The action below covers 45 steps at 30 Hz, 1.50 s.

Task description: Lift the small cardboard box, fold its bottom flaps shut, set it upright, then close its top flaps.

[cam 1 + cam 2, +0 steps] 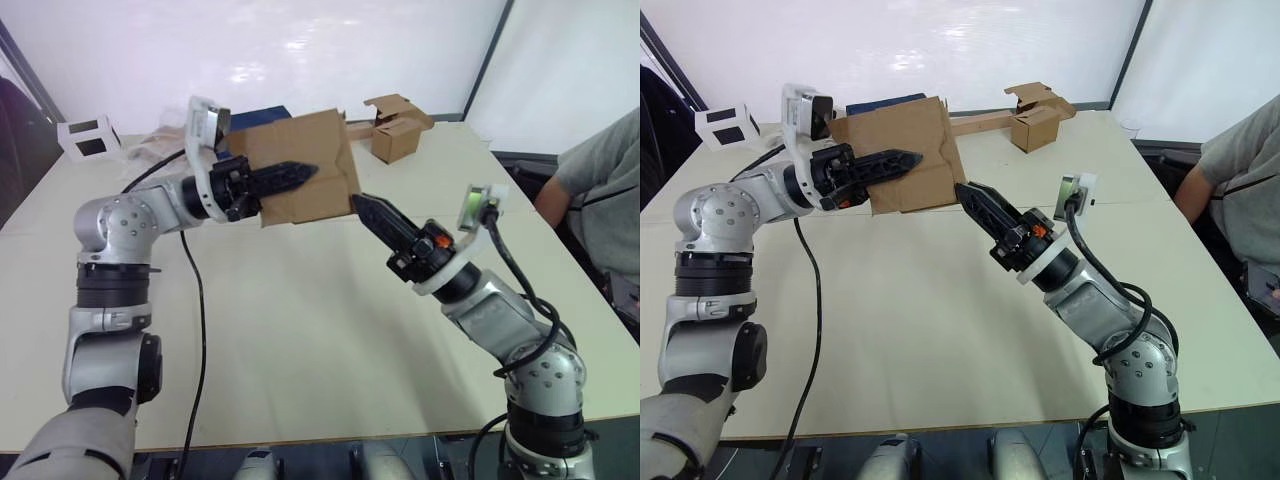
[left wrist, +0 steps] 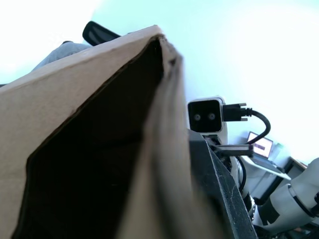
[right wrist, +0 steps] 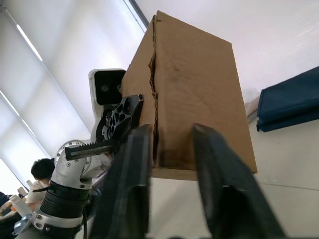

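A wide pale table (image 1: 300,330) fills the scene under bright white walls, with a person's arm (image 1: 590,170) in a grey sleeve at its right edge. Held in the air above the far half of the table is the small cardboard box (image 1: 305,165), plain brown and unprinted, tilted, with a rough seam running down one face in the right wrist view. The left gripper (image 1: 285,178) is clamped on it, one black finger lying across the near face and cardboard wall between its fingers in the left wrist view. The right gripper (image 1: 368,207) meets the box's lower right corner, its two fingers parted with the bottom edge just at their tips. Behind lie another brown box (image 1: 397,130) with raised flaps, a dark blue folded item (image 1: 885,103), and a small white block (image 1: 88,137) with dark square faces. No writing is legible anywhere.
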Each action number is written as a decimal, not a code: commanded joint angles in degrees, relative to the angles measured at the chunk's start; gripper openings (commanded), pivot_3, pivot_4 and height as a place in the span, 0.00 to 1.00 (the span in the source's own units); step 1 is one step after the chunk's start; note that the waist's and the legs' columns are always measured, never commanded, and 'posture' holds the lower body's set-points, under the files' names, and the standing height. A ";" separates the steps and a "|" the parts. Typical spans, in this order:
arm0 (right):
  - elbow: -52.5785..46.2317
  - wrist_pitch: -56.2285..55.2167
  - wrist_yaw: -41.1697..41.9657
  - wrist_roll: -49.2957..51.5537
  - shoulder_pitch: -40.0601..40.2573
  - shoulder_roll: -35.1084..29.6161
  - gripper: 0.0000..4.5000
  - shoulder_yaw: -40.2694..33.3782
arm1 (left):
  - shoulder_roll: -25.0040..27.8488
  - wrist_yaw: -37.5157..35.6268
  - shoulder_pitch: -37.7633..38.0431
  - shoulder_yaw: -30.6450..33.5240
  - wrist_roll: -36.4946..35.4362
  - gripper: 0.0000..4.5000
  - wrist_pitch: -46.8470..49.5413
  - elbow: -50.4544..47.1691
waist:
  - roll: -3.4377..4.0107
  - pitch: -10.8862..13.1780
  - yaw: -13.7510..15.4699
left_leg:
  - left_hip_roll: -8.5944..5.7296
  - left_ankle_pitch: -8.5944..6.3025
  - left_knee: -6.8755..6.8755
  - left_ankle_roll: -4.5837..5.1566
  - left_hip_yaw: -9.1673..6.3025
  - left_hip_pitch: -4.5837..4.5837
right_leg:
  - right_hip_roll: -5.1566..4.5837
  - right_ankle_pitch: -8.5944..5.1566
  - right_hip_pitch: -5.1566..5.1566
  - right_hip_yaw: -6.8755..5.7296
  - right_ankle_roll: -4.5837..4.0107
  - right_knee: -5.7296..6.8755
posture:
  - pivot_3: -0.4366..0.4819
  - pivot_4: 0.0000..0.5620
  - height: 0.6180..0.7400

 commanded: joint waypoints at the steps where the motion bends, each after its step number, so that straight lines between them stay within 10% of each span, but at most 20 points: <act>1: -1.23 0.03 0.94 0.41 -1.71 0.56 0.01 1.42 | -0.03 0.22 -1.56 1.20 -0.18 0.00 -0.91 -0.40 | 0.00 0.00 -0.01 | 0.00 0.00 0.00 0.00 0.00 0.00 | 0.00 0.00 0.00 0.00 0.00 0.00 | 0.48 0.27 1.00; 36: 3.60 1.87 6.94 -5.86 -4.97 -5.55 0.01 -3.32 | -0.28 -0.02 0.14 1.01 0.01 0.00 -1.06 -2.66 | 0.00 0.00 0.11 | -0.01 0.00 0.00 0.00 0.00 -0.01 | -0.02 0.00 0.01 0.00 0.00 -0.02 | 0.48 0.27 1.00; 45: 1.95 3.18 11.08 -8.66 2.64 -15.75 0.01 -8.88 | 3.93 -3.92 -2.57 -15.66 16.90 0.00 -9.28 -2.68 | -0.01 0.00 0.19 | -0.02 0.00 0.00 0.01 0.02 -0.01 | 0.00 0.00 0.02 0.01 0.00 -0.04 | 0.48 0.27 1.00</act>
